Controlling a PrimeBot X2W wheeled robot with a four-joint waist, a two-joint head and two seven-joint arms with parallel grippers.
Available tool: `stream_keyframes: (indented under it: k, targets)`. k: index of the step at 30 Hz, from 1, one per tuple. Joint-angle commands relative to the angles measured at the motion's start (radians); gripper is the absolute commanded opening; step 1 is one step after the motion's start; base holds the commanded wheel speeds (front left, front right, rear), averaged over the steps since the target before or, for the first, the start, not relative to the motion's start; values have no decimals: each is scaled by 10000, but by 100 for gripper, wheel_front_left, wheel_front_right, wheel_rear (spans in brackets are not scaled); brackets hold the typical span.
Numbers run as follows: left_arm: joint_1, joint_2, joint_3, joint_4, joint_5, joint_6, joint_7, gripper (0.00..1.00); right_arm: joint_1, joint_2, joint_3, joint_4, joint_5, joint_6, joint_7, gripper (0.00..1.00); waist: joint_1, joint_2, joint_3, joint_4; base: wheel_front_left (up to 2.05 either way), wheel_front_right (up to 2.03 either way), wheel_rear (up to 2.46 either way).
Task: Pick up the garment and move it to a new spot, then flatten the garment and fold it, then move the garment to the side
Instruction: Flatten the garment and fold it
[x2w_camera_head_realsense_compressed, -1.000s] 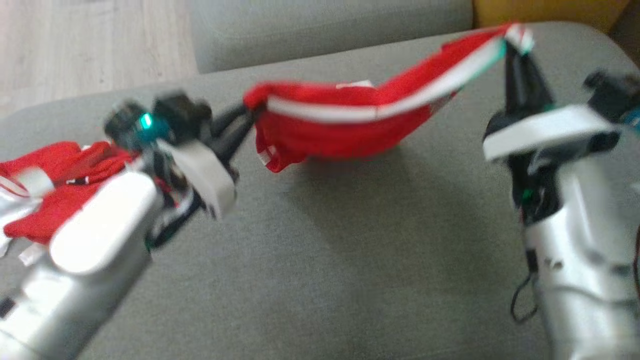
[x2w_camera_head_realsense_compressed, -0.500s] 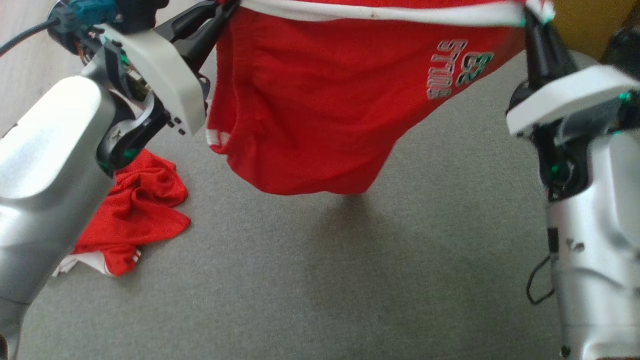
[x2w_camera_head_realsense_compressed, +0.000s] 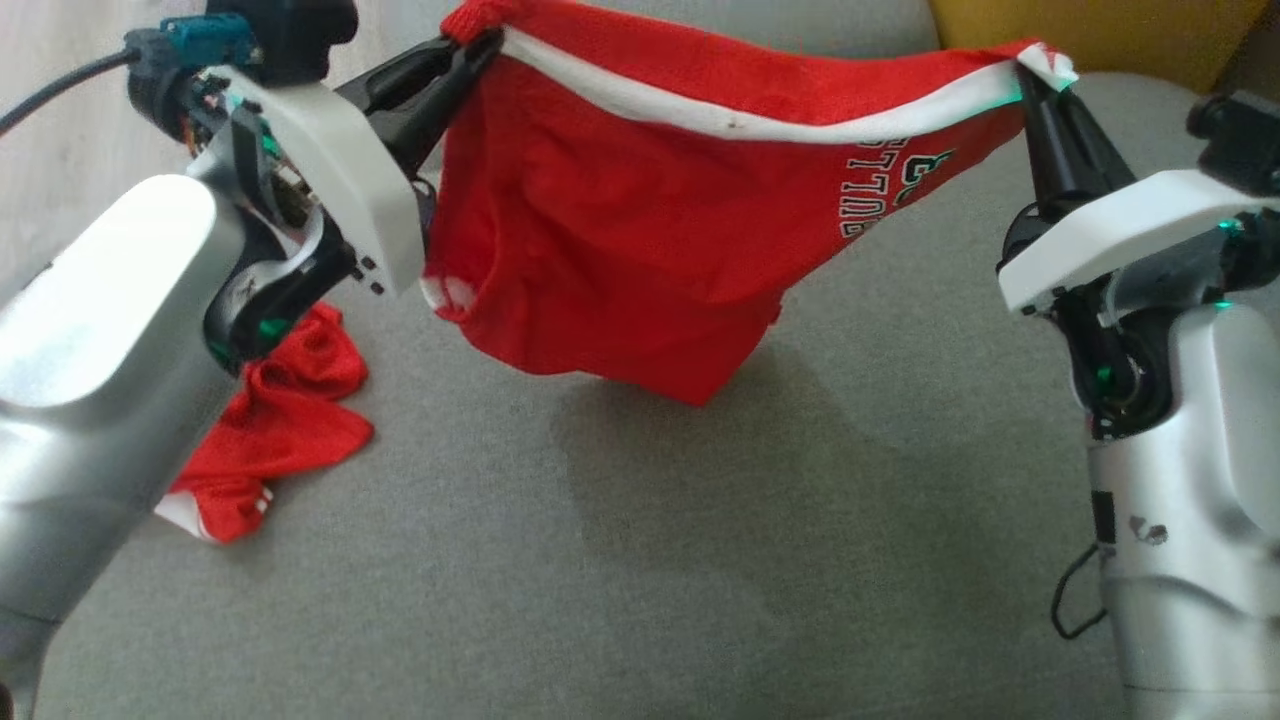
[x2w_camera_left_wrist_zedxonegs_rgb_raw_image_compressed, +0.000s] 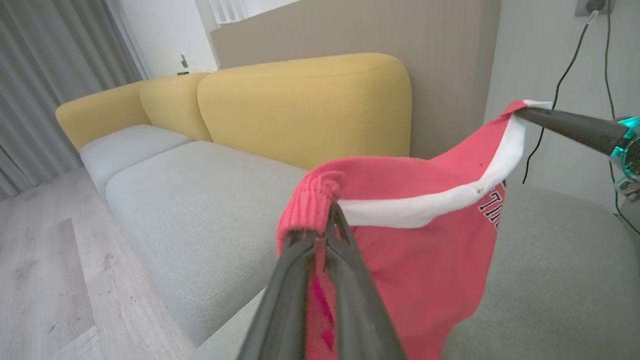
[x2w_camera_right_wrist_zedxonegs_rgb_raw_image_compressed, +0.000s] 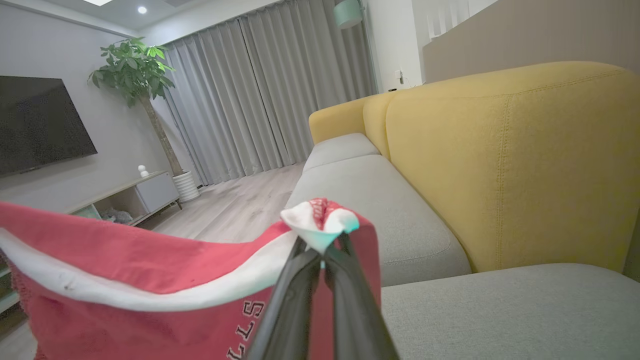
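The garment (x2w_camera_head_realsense_compressed: 640, 230) is red with a white stripe and lettering, and it hangs in the air above the grey cushion (x2w_camera_head_realsense_compressed: 640, 560). My left gripper (x2w_camera_head_realsense_compressed: 470, 50) is shut on its upper left corner, and my right gripper (x2w_camera_head_realsense_compressed: 1030, 75) is shut on its upper right corner. The white-striped edge sags between them. The left wrist view has the garment (x2w_camera_left_wrist_zedxonegs_rgb_raw_image_compressed: 415, 240) pinched at my left gripper (x2w_camera_left_wrist_zedxonegs_rgb_raw_image_compressed: 331, 209), with the right gripper's dark fingers (x2w_camera_left_wrist_zedxonegs_rgb_raw_image_compressed: 565, 125) at the far corner. Bunched cloth of the garment (x2w_camera_right_wrist_zedxonegs_rgb_raw_image_compressed: 150, 280) caps my right gripper (x2w_camera_right_wrist_zedxonegs_rgb_raw_image_compressed: 321, 239) in the right wrist view.
A second red garment (x2w_camera_head_realsense_compressed: 280, 420) lies crumpled on the cushion at the left, partly under my left forearm. A yellow sofa back (x2w_camera_right_wrist_zedxonegs_rgb_raw_image_compressed: 500, 160) rises behind the grey seats (x2w_camera_left_wrist_zedxonegs_rgb_raw_image_compressed: 200, 200). Wooden floor (x2w_camera_left_wrist_zedxonegs_rgb_raw_image_compressed: 45, 280) lies to the left. A TV, a plant and curtains stand across the room.
The garment rose higher and spread wide between both grippers. The head view has also shifted.
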Motion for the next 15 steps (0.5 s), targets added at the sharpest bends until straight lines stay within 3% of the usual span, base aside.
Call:
stream_keyframes:
  k: [1, 5, 9, 15]
  targets:
    - [-684, 506, 537, -227, -5, 33, 55, 0, -478, 87, 143, -444, -11, 67, 77, 0, 1, 0, 333, 41, 0, 0, 0]
    - [-1354, 465, 796, 117, -180, 137, 417, 0, -1267, 64, 238, -106, 154, 67, 183, 0, 1, 0, 1169, 41, 0, 0, 0]
    - [-2543, 276, 752, 988, 193, 86, 638, 0, -2897, -49, 340, 1005, 119, 67, -288, 0, 1, 0, 2060, 13, 0, 0, 0]
    - [-4924, -167, 872, 3049, 1339, 50, -390, 0, -6214, 87, -9, 3474, -238, 67, -2252, 0, 1, 0, 3142, -224, 0, 0, 0]
